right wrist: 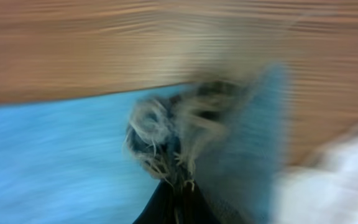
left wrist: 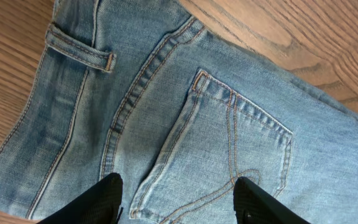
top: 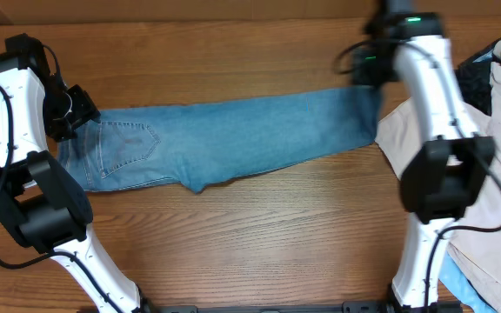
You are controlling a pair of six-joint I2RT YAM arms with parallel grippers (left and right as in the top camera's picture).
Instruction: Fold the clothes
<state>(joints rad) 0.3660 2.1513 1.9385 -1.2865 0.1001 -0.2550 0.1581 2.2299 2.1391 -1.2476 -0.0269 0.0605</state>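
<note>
The jeans (top: 233,130) lie across the wooden table (top: 259,235) with the hem end lifted, reaching from 9 o'clock to about 2 o'clock in the overhead view, with the waistband at the 9 o'clock end. The left gripper (left wrist: 179,205) hangs over the back pocket (left wrist: 222,149), its fingers (left wrist: 98,199) wide apart and holding nothing. The right gripper (right wrist: 176,199), much blurred, seems pressed together on the frayed hem (right wrist: 166,137) at the 2 o'clock end, just beside a beige cloth (top: 403,139).

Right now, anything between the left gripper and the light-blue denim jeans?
Nothing visible. The left gripper hangs open right over the light-blue denim jeans' curve-stitched back pocket, only bare denim between its fingers.
</note>
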